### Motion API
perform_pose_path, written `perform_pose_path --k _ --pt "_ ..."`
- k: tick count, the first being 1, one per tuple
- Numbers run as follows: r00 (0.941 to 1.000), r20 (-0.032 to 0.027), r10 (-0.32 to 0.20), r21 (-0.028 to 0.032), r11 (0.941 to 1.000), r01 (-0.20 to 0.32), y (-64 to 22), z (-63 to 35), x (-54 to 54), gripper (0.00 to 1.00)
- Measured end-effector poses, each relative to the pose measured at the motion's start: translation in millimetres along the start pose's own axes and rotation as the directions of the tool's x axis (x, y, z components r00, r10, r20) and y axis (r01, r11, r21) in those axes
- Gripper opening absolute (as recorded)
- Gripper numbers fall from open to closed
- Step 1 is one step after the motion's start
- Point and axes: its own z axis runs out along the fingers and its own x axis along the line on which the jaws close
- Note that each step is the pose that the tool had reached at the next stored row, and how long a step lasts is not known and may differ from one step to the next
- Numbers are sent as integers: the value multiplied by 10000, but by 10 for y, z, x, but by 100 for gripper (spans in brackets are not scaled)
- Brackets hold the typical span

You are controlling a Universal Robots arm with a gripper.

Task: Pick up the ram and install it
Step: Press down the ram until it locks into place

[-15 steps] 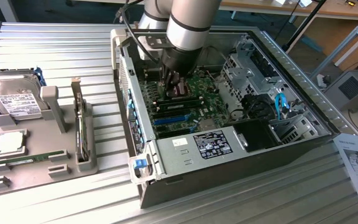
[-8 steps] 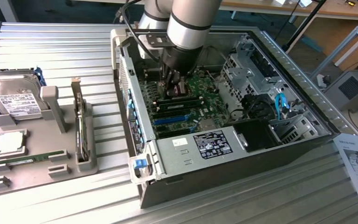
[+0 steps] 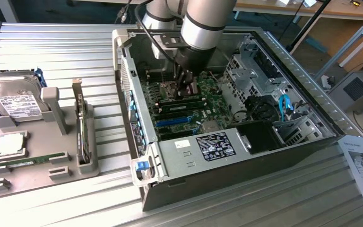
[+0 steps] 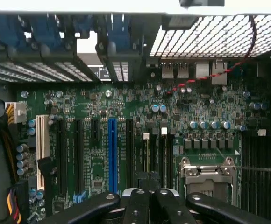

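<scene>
- Tray (image 3: pixel 17 182), lower left of the exterior view: a green ram (image 3: pixel 27 162) stick stands on its long edge, long axis left-right.
- Gripper (image 3: pixel 185 92), centre: fingers closed, poised over the motherboard (image 3: pixel 188 111) slots, apparently empty; the ram lies well to its left.

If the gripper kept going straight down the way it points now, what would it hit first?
Most likely the motherboard inside the open computer case, at the black slots beside the processor socket. The shut gripper is already close above them; exact depth is unclear.
</scene>
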Motion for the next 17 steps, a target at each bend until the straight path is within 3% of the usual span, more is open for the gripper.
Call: perform_pose_path --k 14,17 --pt "10000 0 0 0 10000 0 -393 -5 -3 11" --pt "10000 0 0 0 10000 0 -419 -5 -4 11"
